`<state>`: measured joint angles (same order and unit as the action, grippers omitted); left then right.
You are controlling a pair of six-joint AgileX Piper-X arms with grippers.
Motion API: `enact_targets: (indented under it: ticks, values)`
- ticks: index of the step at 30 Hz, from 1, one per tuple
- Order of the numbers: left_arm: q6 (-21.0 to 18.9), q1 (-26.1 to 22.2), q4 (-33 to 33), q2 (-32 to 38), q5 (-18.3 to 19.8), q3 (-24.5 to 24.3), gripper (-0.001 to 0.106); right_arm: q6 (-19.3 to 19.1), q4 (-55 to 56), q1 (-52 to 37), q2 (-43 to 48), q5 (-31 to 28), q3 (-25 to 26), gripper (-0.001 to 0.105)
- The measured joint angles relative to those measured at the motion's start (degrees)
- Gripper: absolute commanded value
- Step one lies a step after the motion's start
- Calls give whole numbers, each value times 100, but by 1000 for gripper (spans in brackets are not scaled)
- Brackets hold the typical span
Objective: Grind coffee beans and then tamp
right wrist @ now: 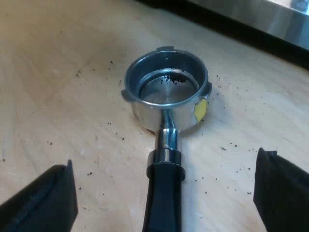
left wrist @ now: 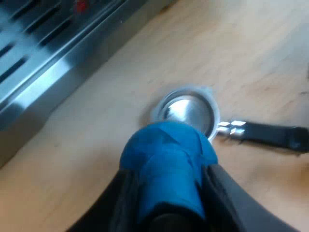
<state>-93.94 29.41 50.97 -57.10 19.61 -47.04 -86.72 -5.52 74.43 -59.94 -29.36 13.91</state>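
Observation:
The metal holder lies on the wooden table, its basket up with a few coffee grounds inside and a yellow mark on its wall. Its dark handle runs back between the fingers of my right gripper, which stands open and wide apart around the handle without touching it. In the left wrist view my left gripper is shut on the blue tamper, held just above and beside the holder's basket. The holder's handle points away from the tamper.
The espresso machine's steel drip tray and base stands close to the holder, with its lower edge just beyond the basket. Coffee grounds are scattered on the wood around the holder.

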Motion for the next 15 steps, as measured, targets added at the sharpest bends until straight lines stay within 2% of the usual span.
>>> enact_targets:
  ticks: [5, 10, 15]
  values:
    - [0, 698, -148, -545, -18, -327, 0, 14, -45, 0, 0, 0, 3, 76]
    - [-42, 812, -380, -1134, -132, -529, 0, 14, -72, 0, 0, 0, 3, 76]
    - [-42, 812, -617, -1606, -183, -579, 0, 188, -73, 0, 0, 0, 3, 76]
